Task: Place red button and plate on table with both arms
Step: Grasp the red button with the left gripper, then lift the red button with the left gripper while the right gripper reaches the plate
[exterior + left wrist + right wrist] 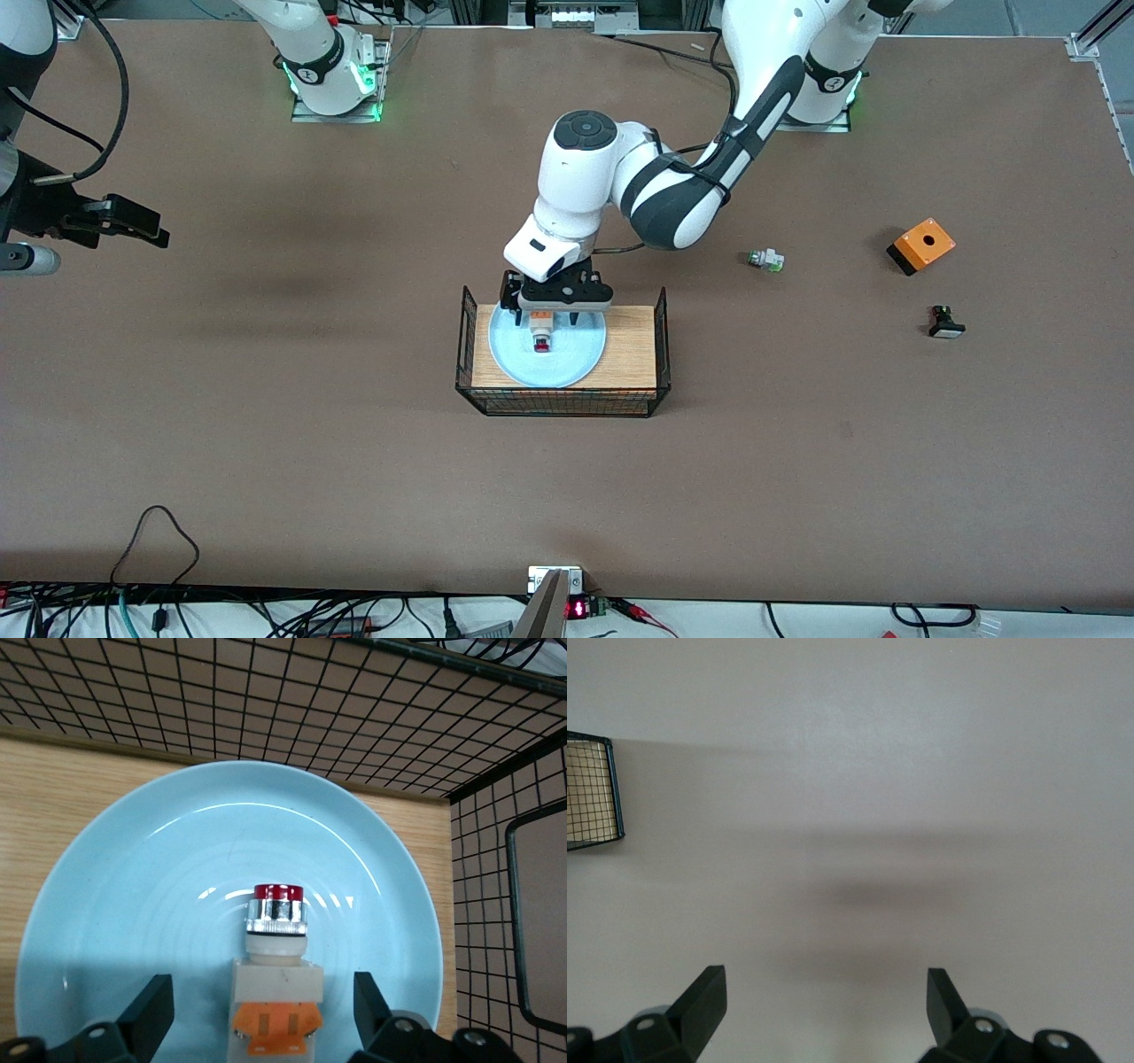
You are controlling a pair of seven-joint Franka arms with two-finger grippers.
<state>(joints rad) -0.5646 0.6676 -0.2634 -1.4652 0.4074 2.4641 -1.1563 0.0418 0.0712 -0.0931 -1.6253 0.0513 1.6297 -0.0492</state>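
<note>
The red button (541, 338) lies on the pale blue plate (505, 352), itself on the wood-topped wire rack (638, 354) mid-bench (266, 443). The left pincer (557, 310) hangs released, fingers (151, 1010) straddling the button. The right pincer (133, 221) waits, also released, over the right arm's end.

No words, brand names or labels can be read on anything here. The only sign-like mark is a small red lit display (577, 609) at the bottom centre of the front view, below the table edge; its characters are too small to make out. Both wrist views show no writing.
</note>
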